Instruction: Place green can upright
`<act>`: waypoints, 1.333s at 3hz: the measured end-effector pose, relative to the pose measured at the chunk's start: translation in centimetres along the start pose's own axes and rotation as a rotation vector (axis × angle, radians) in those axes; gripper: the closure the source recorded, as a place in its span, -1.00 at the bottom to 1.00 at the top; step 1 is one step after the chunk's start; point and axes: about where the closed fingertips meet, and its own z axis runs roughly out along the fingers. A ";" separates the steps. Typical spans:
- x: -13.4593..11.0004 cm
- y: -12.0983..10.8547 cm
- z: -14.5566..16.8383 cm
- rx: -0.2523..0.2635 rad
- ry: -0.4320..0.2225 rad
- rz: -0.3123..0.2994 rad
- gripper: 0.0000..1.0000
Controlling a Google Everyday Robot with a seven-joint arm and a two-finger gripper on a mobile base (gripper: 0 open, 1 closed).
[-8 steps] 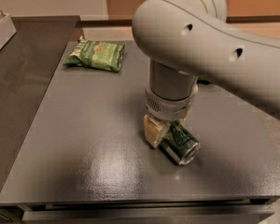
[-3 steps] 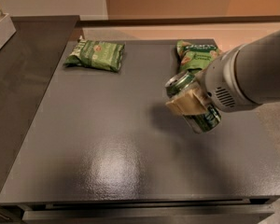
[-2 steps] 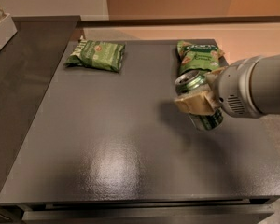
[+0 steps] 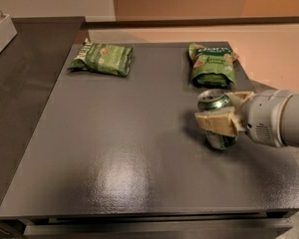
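The green can is nearly upright at the right side of the dark grey table, silver pull-tab top facing up. My gripper comes in from the right on a white arm and is shut on the can, with one tan finger across its front and the other behind it. The can's base is at or just above the tabletop; I cannot tell if it touches.
Two flat green snack bags lie at the back of the table: one at the back left, one at the back right just behind the can. A white bin edge shows at far left. The table's right edge is under my arm.
My gripper picked the can up from lying on the table, carried it right and back, and turned it from tilted to nearly upright.
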 end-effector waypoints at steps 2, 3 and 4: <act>-4.9 3.6 -1.4 -0.174 -0.334 0.019 1.00; -6.8 4.7 -2.7 -0.205 -0.463 -0.099 1.00; -7.0 5.1 -3.1 -0.201 -0.517 -0.222 1.00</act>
